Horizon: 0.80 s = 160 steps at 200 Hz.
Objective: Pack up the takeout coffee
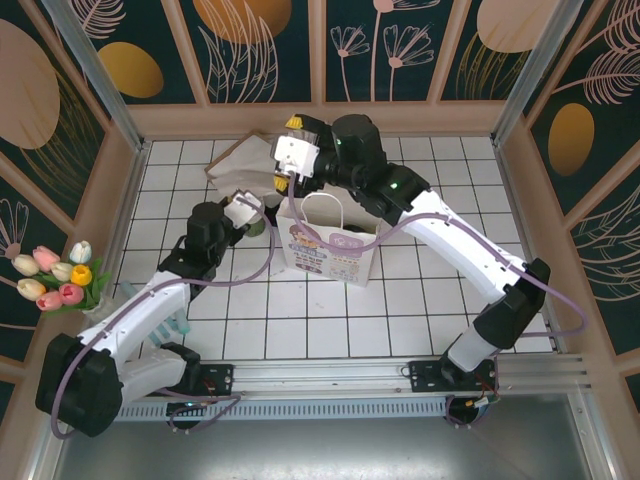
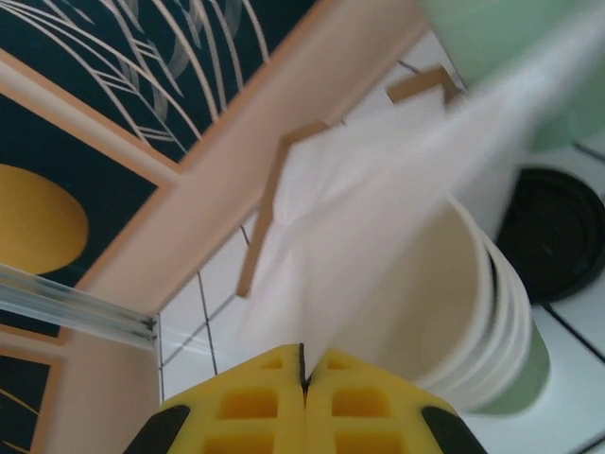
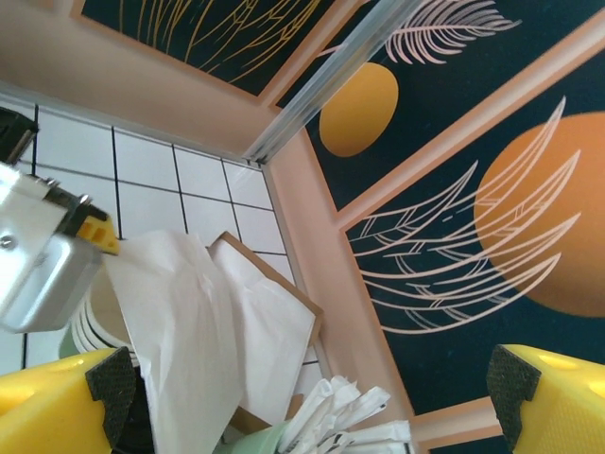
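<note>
Dark panels [image 1: 250, 40] painted with pale leaves and orange discs wall in the white tiled desk [image 1: 330, 330] I work on.

My left pincer [image 2: 304, 378] is pressed together, and its yellow tips are clamped on the lower edge of a flat paper bag [image 2: 378, 218], white with brown trim. The bag rises from the tips and drapes over what stands behind it. My right pincer [image 3: 312, 388] hangs above the same corner with its tips wide apart and nothing between them.

Just past the pinched paper is a stack of cream cups [image 2: 473, 322], partly hidden by the bag. Touching or very nearly touching that stack, on its far side, is the coffee [image 2: 553, 246]. I see its dark round lid low on the tiles. Neither pincer is on it. Beyond that a pale green cup [image 3: 260, 440] holds white wrapped sticks [image 3: 350, 416], close against the wall.

Further out, near the middle of the desk, a printed carrier bag [image 1: 330, 250] with white handles stands upright, right beside the coffee. I cannot see into it from above.

As I judge it, the packing has hardly begun: the coffee sits on the desk, ungripped and outside any bag. I take the present step to be getting hold of the flat bag, to open it or to clear it off the cups. The coffee has yet to be grasped, lifted and set into a bag.
</note>
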{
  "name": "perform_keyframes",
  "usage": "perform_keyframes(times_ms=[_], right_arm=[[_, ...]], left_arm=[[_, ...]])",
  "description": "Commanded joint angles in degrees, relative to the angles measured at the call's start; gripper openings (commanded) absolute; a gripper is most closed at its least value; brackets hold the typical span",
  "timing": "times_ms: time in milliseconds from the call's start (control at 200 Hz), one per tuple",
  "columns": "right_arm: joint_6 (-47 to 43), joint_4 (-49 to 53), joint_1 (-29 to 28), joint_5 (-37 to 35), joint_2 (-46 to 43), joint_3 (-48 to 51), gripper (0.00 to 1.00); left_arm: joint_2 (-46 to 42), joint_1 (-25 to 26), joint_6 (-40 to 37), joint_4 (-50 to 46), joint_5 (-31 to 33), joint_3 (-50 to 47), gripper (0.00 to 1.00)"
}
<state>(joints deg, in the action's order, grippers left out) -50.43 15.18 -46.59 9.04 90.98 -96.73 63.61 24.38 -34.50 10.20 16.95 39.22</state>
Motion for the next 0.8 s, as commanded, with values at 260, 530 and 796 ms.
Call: perform_keyframes(times_ms=[260, 530, 796], right_arm=[[22.0, 10.2, 7.4, 11.8, -1.1, -14.1, 0.98], [18.3, 14.7, 7.8, 17.6, 3.2, -20.1, 0.96], [23.9, 14.9, 5.8, 31.2, 5.3, -24.9, 0.95]], left_arm=[[4.0, -0.7, 8.2, -12.6, -6.6, 32.6, 0.00], [8.3, -0.7, 10.8, -22.2, -18.5, 49.2, 0.00], [11.0, -0.6, 15.6, -25.5, -16.6, 54.7, 0.00]])
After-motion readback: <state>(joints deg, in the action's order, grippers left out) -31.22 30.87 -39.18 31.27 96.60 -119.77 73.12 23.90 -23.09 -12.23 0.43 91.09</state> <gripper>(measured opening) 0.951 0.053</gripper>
